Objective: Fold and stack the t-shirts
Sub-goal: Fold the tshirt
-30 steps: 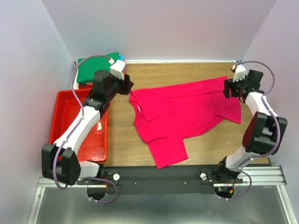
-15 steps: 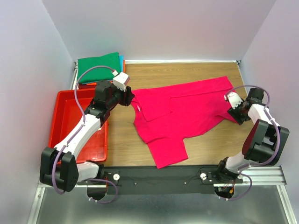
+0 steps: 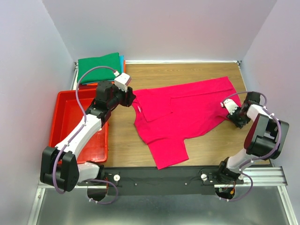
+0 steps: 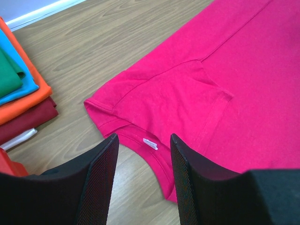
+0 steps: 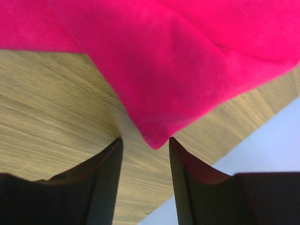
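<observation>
A magenta-pink t-shirt (image 3: 187,115) lies spread on the wooden table, partly folded, with one sleeve pointing to the near edge. My left gripper (image 3: 131,97) hovers open over its collar (image 4: 154,154), where the white label shows between the fingers (image 4: 101,183). My right gripper (image 3: 233,115) is low at the shirt's right corner (image 5: 154,136). Its jaws are open, and the fabric tip lies just between their ends. Folded t-shirts are stacked at the back left, green (image 3: 99,65) on top, with teal-blue (image 4: 21,77), orange (image 4: 30,101) and dark red (image 4: 28,119) below.
A red plastic tray (image 3: 65,122) sits left of the shirt, under my left arm. Walls close in the table on the left, back and right; the table's right edge (image 5: 225,159) is close to my right gripper.
My right gripper has swung from the shirt's far right corner to its nearer right corner, come down low, and narrowed its jaws. My left gripper has shifted slightly nearer, uncovering the green stack.
</observation>
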`<state>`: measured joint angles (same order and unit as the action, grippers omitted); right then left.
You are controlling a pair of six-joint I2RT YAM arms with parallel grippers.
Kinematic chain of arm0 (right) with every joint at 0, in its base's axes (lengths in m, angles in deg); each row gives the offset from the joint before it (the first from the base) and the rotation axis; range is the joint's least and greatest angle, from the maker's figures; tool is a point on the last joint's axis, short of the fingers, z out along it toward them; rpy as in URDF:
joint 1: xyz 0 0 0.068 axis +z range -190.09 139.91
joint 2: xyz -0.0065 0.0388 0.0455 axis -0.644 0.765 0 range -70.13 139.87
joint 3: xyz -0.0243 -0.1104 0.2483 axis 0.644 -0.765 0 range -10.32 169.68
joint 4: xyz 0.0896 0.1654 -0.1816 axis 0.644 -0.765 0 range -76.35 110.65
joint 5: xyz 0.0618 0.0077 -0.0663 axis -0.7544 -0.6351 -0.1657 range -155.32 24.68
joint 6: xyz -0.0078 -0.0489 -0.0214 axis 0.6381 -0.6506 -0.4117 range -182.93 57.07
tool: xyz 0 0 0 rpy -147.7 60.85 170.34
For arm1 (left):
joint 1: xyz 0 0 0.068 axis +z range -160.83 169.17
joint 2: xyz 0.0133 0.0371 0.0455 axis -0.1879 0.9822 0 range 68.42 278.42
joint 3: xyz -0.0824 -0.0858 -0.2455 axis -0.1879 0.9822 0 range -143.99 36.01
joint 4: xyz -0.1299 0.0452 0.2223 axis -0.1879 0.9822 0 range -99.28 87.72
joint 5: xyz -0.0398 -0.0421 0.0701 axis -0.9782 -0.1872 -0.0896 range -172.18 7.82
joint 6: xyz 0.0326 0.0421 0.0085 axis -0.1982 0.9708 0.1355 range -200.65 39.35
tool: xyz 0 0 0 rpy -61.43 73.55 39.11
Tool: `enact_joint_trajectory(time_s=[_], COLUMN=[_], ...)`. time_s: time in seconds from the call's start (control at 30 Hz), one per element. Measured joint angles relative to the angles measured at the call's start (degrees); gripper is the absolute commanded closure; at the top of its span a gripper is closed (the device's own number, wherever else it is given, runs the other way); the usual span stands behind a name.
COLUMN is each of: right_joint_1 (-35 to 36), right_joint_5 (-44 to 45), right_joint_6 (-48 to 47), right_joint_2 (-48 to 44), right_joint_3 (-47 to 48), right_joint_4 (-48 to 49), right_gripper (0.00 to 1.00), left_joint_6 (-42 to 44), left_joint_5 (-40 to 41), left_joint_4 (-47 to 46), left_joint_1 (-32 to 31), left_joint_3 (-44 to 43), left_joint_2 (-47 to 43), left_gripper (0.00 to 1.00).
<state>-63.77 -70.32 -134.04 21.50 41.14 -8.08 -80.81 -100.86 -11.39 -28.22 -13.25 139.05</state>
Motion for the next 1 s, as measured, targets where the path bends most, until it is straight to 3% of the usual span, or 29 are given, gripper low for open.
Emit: enact_joint_trajectory(time_s=[0.23, 0.43, 0.57, 0.67, 1.0], right_joint_1=[0.00, 0.00, 0.07, 0.04, -2.95], right_joint_5=[-0.59, -0.57, -0.26, 0.17, 0.83], right_joint_6=[0.11, -0.04, -0.66, -1.18, -0.92], right_joint_2=[3.37, 5.01, 4.28, 2.62, -4.35], right_joint_3=[2.60, 3.72, 2.38, 0.50, -1.92], right_joint_4=[-0.13, 0.35, 1.36, 2.05, -1.53], right_gripper=[0.57, 0.82, 0.92, 1.00, 1.00], left_joint_6=[0.20, 1.79, 2.51, 3.76, 16.35], left_joint_5=[-0.11, -1.53, -2.78, -2.97, 1.05], left_joint_4=[0.00, 0.04, -0.07, -0.28, 4.00], left_joint_1=[0.00, -0.42, -1.90, -7.02, -31.32], left_joint_3=[0.02, 0.39, 0.68, 1.03, 2.67], left_joint_2=[0.35, 0.31, 0.20, 0.20, -0.55], left_gripper=[0.44, 0.45, 0.46, 0.47, 0.46])
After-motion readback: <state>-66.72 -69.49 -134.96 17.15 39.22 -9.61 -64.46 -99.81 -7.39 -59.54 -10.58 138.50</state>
